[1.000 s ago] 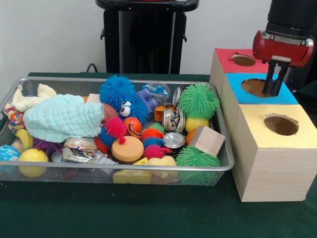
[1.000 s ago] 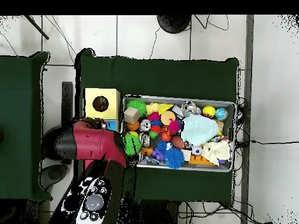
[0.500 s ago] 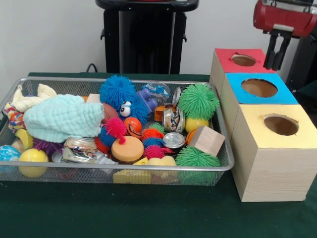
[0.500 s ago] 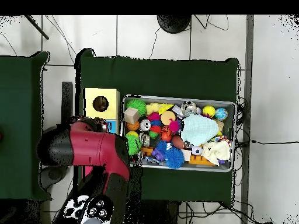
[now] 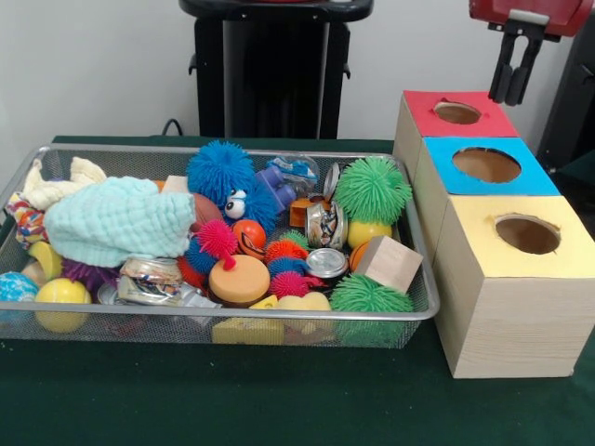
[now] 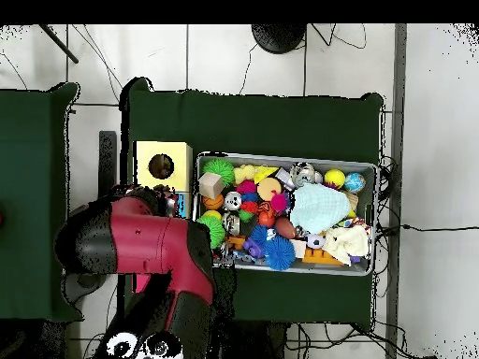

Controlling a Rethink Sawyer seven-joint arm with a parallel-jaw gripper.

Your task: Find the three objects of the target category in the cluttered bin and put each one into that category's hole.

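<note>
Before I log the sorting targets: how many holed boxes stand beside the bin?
3, in a row right of the wire bin in the front view: yellow-topped box nearest the camera, blue-topped box in the middle, red-topped box farthest. None appears hidden.

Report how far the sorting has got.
Nothing shows as done: the holes in the red, blue and yellow box tops reveal nothing inside. The gripper hangs empty above the blue box. The bin is crowded with toys, so picking remains.
</note>
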